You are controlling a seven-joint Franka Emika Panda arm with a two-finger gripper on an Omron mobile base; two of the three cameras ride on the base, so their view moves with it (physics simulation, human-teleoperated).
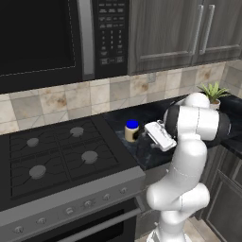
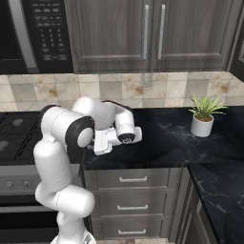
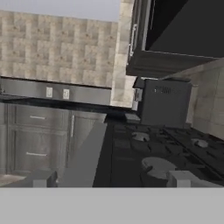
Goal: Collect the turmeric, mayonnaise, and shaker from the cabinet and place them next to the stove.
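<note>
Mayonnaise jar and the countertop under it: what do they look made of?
The mayonnaise looks like clear glass or plastic, cream contents showing through its wall, under a smooth bright blue lid, probably plastic. The countertop looks like polished black stone, marble or granite by its pale veining and soft sheen; being rendered, it could equally be laminate.

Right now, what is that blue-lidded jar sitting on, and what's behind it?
The mayonnaise stands on the black countertop beside the stove. Behind it are more countertop and the tiled wall. The arm covers the counter to its right.
</note>
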